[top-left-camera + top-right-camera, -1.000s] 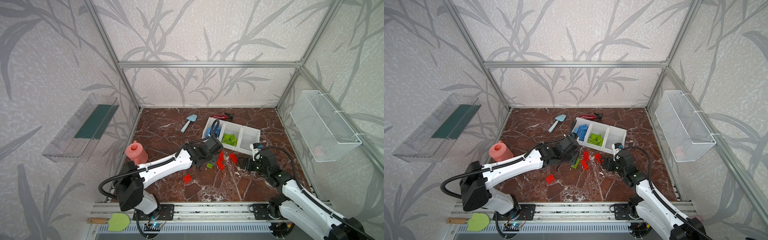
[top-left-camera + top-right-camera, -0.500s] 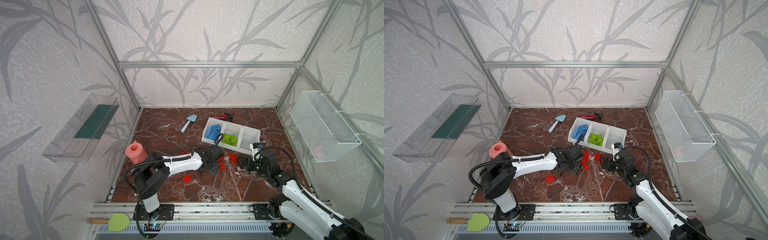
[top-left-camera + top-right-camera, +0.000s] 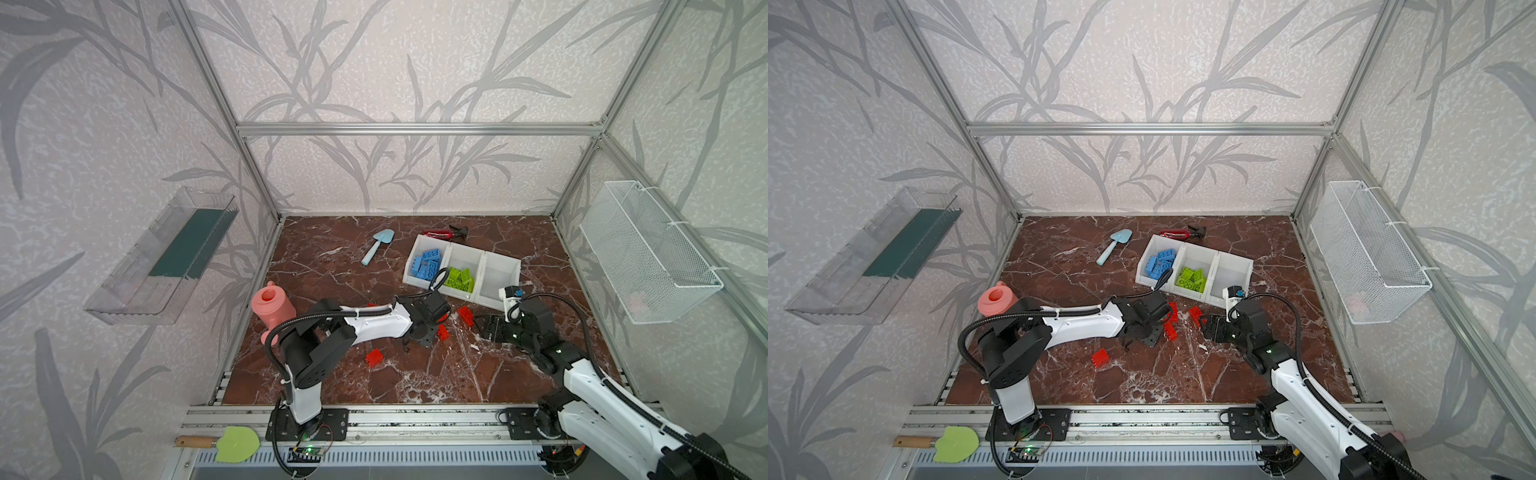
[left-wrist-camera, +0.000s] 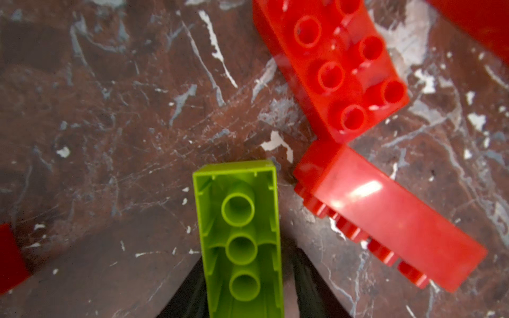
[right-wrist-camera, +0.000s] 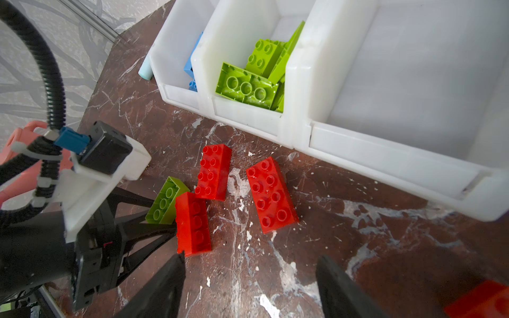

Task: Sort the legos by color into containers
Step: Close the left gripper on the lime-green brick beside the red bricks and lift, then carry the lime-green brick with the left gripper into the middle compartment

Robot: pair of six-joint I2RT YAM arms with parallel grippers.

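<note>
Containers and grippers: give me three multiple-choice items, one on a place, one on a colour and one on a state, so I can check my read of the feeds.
1. In both top views, which bin of the containers holds no legos?
A) left end
B) middle
C) right end

2. What colour is the lego between the fingers of the left gripper?
A) red
B) blue
C) green

3. The right gripper is:
A) open and empty
B) shut on a red lego
C) shut on a blue lego

Answers:
1 C: the right-end bin shows only bare white floor, while blue legos and green legos fill the other two.
2 C: the left wrist view shows a green lego, hollow side to the camera, between the dark fingers.
3 A: the right wrist view shows its fingers wide apart with only the table between them.
</note>
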